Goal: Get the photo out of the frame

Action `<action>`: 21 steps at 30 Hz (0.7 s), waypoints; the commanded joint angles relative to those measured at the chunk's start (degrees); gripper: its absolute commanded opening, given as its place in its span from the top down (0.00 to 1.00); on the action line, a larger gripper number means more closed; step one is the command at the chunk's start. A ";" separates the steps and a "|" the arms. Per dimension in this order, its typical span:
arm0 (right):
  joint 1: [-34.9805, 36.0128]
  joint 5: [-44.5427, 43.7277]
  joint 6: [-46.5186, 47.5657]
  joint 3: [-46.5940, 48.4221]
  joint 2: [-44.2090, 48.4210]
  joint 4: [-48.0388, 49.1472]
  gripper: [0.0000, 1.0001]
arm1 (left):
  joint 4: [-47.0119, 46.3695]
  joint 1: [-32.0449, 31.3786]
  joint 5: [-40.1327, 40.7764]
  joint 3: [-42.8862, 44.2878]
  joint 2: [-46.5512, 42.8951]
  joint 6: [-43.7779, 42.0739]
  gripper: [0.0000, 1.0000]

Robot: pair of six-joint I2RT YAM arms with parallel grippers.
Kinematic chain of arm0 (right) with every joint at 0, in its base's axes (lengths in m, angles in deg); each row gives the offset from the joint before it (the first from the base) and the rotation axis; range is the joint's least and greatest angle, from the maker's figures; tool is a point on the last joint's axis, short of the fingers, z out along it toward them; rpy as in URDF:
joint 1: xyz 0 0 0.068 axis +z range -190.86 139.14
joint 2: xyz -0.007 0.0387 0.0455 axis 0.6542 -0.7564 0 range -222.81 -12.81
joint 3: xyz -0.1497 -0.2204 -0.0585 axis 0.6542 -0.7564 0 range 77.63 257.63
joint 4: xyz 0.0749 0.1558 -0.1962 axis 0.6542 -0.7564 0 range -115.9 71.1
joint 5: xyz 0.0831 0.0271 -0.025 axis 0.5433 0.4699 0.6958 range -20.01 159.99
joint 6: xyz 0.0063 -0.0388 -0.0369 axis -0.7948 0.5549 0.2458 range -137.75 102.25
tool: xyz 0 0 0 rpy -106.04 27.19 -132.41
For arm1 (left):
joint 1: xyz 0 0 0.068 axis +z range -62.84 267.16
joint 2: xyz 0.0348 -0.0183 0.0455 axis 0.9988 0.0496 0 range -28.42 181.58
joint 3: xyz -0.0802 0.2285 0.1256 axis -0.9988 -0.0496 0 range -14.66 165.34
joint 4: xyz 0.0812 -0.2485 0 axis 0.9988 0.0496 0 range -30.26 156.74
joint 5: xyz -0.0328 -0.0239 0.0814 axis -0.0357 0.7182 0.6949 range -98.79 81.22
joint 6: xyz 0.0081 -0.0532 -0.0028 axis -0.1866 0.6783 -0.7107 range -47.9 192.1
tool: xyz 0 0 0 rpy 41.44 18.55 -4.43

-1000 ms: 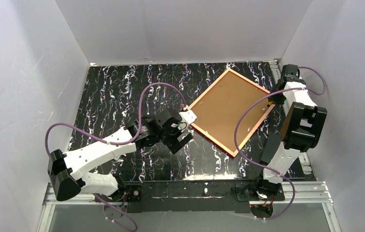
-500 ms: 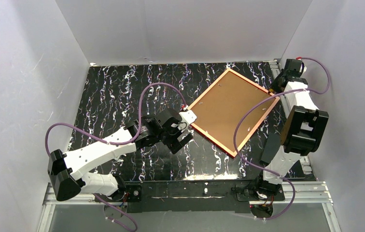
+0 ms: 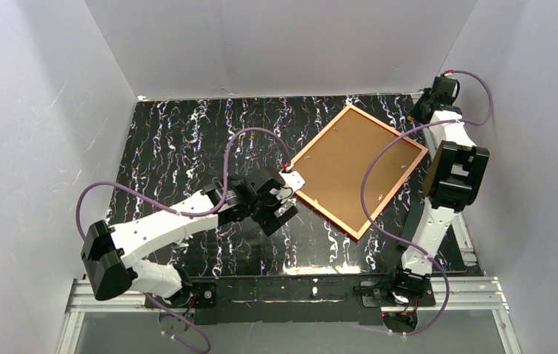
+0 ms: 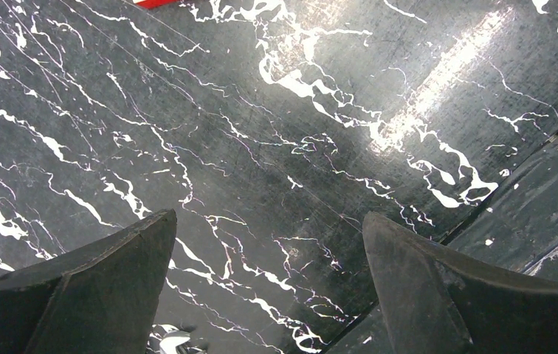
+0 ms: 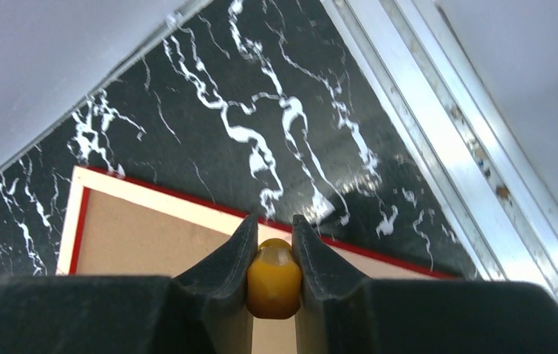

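We see left hand (image 4: 267, 217) wide open, empty, over tabletop (image 4: 261, 110); right hand (image 5: 273, 220) pinching small yellow piece (image 5: 274, 276) by face-down frame (image 5: 158, 203) edge.

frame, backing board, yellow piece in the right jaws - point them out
frame (image 5: 158, 198): right wrist view, on its rim.
backing board (image 3: 353, 166): top view, middle of the brown panel.
yellow piece (image 5: 274, 276): right wrist view, its rounded middle.
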 commanded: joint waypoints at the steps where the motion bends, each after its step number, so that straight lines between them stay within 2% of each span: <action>1: 1.44 2.51 4.37 4.75 -1.31 4.50 0.99 | 3.22 -0.10 1.23 -0.37 1.41 -0.50 0.02; 5: 4.02 2.48 7.97 3.70 -1.50 7.10 0.99 | 3.23 -0.10 0.99 -0.47 2.45 -0.30 0.02; 9: 5.94 -1.17 10.23 4.93 -2.93 6.63 0.99 | 3.14 -0.10 1.25 -0.56 2.91 -0.59 0.02; 21: 7.00 -4.00 13.50 4.33 -5.54 7.79 0.99 | 3.22 -0.10 1.00 -0.53 3.27 -0.54 0.02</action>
